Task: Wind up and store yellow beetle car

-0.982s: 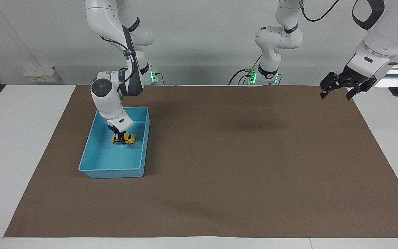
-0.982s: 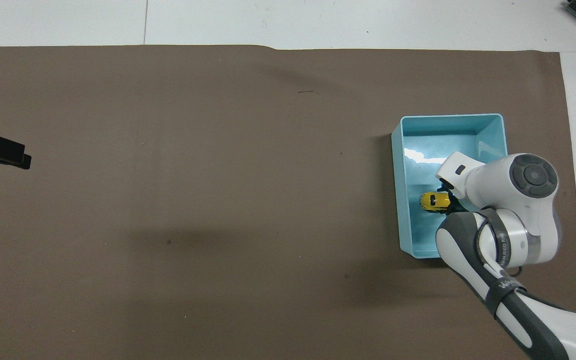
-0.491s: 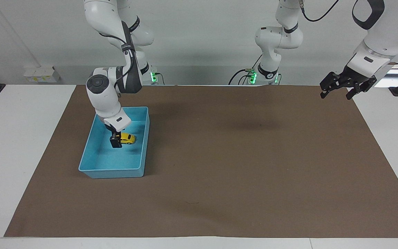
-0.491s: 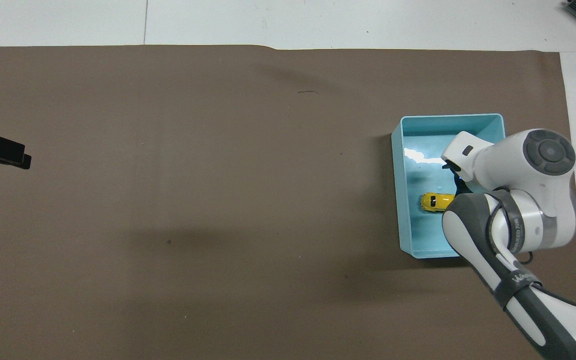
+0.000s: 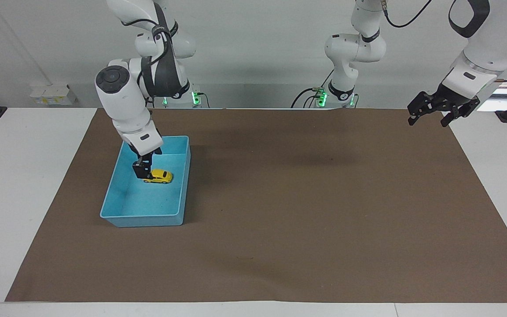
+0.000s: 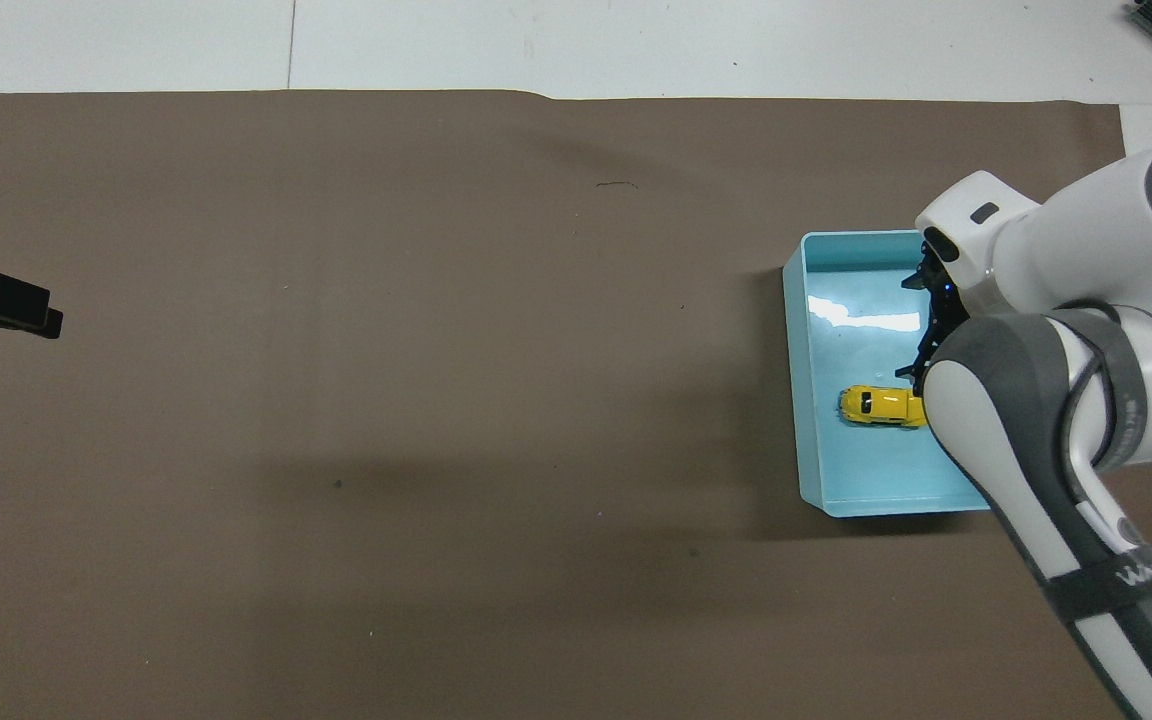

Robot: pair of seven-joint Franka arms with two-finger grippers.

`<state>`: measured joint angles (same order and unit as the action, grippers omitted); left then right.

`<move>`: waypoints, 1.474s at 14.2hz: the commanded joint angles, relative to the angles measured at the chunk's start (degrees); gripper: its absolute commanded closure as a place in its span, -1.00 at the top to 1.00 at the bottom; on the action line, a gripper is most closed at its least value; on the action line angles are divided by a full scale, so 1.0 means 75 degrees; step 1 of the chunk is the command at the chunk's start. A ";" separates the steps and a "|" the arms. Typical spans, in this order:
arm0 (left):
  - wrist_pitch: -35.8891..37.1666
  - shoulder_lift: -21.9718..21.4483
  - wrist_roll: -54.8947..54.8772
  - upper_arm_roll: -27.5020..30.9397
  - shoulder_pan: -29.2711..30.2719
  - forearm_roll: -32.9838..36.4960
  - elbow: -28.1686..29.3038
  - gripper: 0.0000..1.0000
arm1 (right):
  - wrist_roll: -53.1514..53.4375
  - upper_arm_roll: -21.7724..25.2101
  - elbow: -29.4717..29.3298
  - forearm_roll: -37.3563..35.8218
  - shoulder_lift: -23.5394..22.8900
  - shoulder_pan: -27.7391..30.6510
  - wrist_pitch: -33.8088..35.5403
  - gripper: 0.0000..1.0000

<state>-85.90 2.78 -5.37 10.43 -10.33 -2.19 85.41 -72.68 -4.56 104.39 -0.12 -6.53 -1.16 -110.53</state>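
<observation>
The tiny bright yellow beetle-shaped toy car [image 5: 160, 176] is seen on the floor of the light blue rectangular plastic bin [image 5: 123, 215], which sits on the brown paper mat [image 5: 306, 211] toward the right arm's end of the table. The right gripper [image 5: 141, 171] is raised over the bin just beside the car's end, its black fingers apart and nothing held between them; no contact with the car is visible. The right arm's white wrist is bent steeply downward above the bin. In the overhead view the car [image 6: 881, 406] is partly covered by that arm. The left gripper [image 5: 431, 114] is held aloft over the mat's edge at the left arm's end, fingers spread and empty, the arm waiting.
</observation>
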 commanded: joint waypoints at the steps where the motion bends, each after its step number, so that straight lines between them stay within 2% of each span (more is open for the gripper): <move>1: 0.0134 -0.0077 0.0060 -0.0031 0.0053 -0.0072 -0.0032 1.00 | 0.1050 -0.0013 -0.0255 0.0508 0.0178 0.0119 0.0311 1.00; 4: 0.0134 -0.0077 0.0060 -0.0020 0.0053 -0.0072 -0.0032 1.00 | 0.2713 0.0011 -0.0663 0.0427 0.0507 0.0119 0.0860 1.00; 8: 0.0134 -0.0077 0.0060 -0.0020 0.0053 -0.0072 -0.0032 1.00 | 0.4646 0.0034 -0.1425 0.0485 0.0507 0.0143 0.1680 1.00; 15: 0.0134 -0.0077 0.0060 -0.0020 0.0053 -0.0072 -0.0032 1.00 | 1.0283 0.0022 -0.2364 0.0450 0.0496 0.0154 0.2864 1.00; 21: 0.0134 -0.0077 0.0060 -0.0020 0.0053 -0.0072 -0.0032 1.00 | 1.0676 0.0362 -0.2775 0.0345 0.0496 0.0190 0.3381 1.00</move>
<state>-85.90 2.78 -5.37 10.43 -10.33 -2.19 85.41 6.10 -1.92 85.73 1.99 -2.04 -0.31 -86.98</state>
